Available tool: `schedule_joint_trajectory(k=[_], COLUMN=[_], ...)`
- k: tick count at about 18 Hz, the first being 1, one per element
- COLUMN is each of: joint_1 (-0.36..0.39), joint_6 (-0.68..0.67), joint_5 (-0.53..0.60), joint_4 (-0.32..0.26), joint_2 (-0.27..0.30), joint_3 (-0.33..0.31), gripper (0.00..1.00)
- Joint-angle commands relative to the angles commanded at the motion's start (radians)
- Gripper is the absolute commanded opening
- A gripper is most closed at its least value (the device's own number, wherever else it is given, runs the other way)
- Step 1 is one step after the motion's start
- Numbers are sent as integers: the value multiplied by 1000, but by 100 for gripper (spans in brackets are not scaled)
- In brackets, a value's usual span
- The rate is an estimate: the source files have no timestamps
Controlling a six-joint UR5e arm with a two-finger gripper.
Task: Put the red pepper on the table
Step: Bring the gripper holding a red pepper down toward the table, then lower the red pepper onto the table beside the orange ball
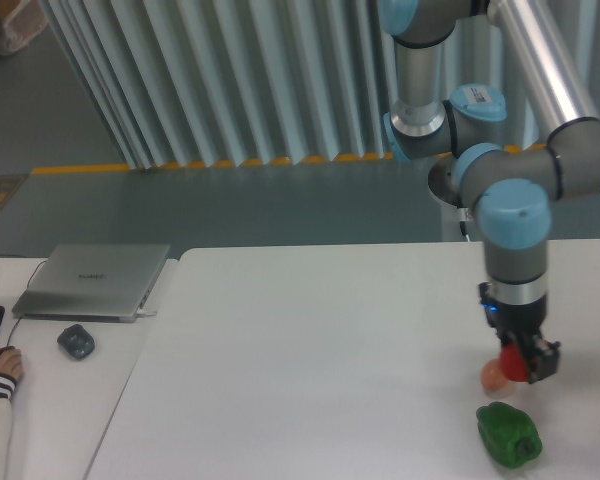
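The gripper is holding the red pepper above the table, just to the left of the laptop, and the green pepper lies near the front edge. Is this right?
Not quite. The camera view shows the gripper holding the red pepper above the table far to the right of the laptop, beside the small orange ball. The green pepper does lie near the front edge.

A robotics lab or test room. A grey and blue industrial robot arm point(515, 215) stands on a round pedestal point(477, 195) behind a large white table point(310, 360). Beside it is a narrower desk point(40, 400) with a closed silver laptop point(92, 281) and a mouse point(76, 342). Pale ribbed panels point(230, 80) line the back, above a grey floor with a yellow stripe point(180, 165).
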Motion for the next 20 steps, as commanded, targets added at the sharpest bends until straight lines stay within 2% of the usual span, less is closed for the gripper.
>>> schedule_joint_trajectory(k=[3, 5, 8, 12, 13, 18, 20], joint_1=[-63, -66, -100, -137, -153, -164, -164], joint_6=[-102, -123, -205, -317, -337, -333, -333], joint_5=[-11, -40, -41, -22, -9, 11, 11], joint_4=[3, 3, 9, 69, 69, 75, 77], joint_2=[-6, 2, -27, -61, -70, -78, -78], joint_3=[8, 11, 12, 2, 2, 0, -2], gripper=[47, 47, 47, 47, 47, 47, 52])
